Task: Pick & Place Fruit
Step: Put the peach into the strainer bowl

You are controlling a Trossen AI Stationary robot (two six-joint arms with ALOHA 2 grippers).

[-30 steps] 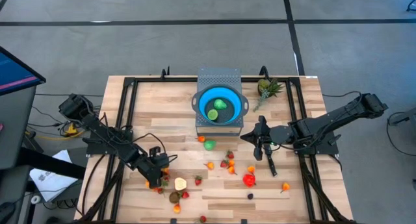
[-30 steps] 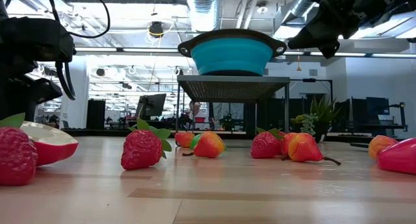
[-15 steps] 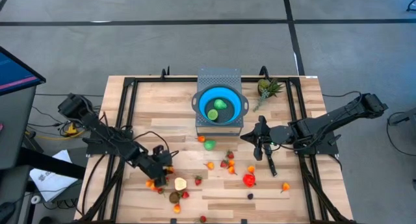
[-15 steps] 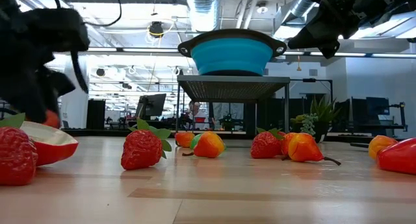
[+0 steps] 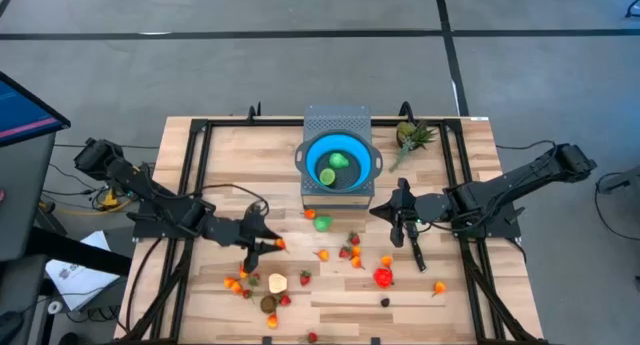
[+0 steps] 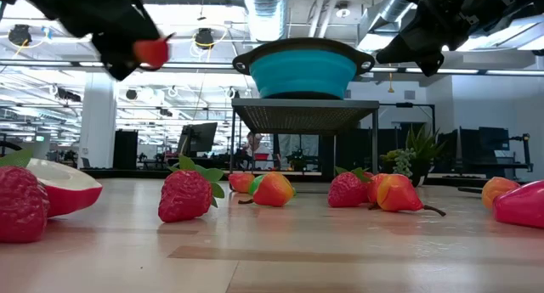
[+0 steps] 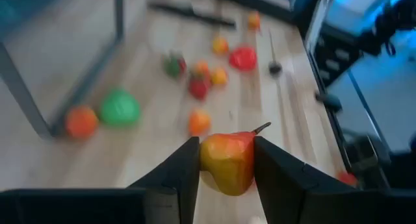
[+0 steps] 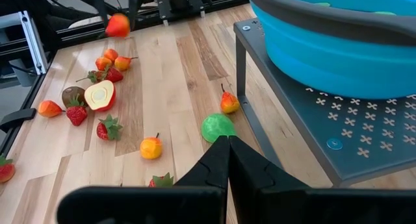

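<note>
While the pale planked wooden desk (image 5: 450, 175) lies strewn with small glossy toy fruit (image 5: 352, 252), the left pincer (image 7: 225, 160) is clamped on a smooth red-and-yellow pear (image 7: 229, 160) with a thin brown stem, held between its two flat dark fingers (image 7: 180, 169) above the desk's left half. A round green fruit (image 8: 218, 127) and an orange one (image 7: 81, 120) lie near the leg of a perforated grey metal stand (image 5: 337, 120). On it sits a blue bowl (image 5: 339, 161) with two green pieces inside. The right pincer (image 8: 227, 150), fingers pressed together on nothing, hangs right of the stand. A spiky, leafy potted plant (image 5: 410, 135) rests at the back, right of the stand.
</note>
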